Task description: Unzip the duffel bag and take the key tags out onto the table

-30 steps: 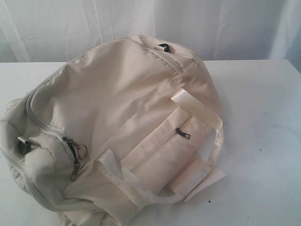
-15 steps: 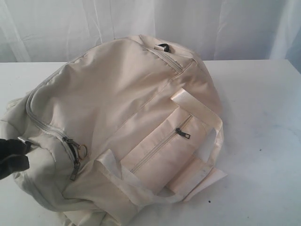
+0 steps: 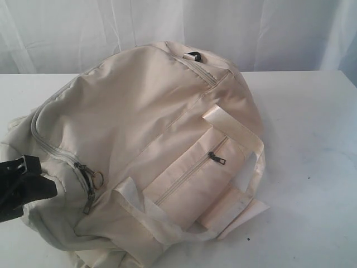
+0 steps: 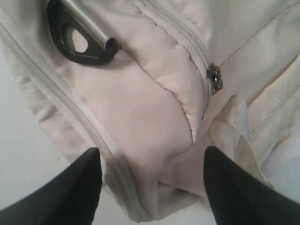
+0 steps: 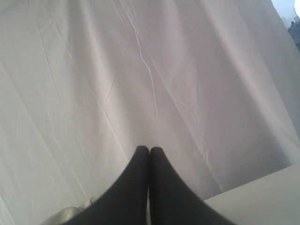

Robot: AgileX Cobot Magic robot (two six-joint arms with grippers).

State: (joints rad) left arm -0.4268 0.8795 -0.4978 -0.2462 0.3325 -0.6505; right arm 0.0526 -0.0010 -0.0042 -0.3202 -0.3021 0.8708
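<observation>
The cream duffel bag [image 3: 150, 145] lies zipped on the white table [image 3: 312, 139], its main zipper pulls with a ring [image 3: 92, 184] at its near left end. My left gripper [image 3: 25, 184] comes in from the left edge at that end of the bag. In the left wrist view it [image 4: 152, 157] is open, fingers either side of the duffel bag's [image 4: 150, 103] end fold, with a zipper pull [image 4: 215, 77] and a black strap clip [image 4: 79, 42] beyond. My right gripper [image 5: 149, 151] is shut, empty, facing the curtain, outside the exterior view. The key tags are hidden.
A front pocket zipper pull [image 3: 217, 157] and the strap handles [image 3: 234, 131] lie on the bag's top face. A white curtain [image 3: 178, 28] hangs behind the table. Bare tabletop lies to the right of the bag.
My left gripper has entered from the left edge and moved right, up against the bag's left end. The bag has not moved; the right gripper has turned and risen a little.
</observation>
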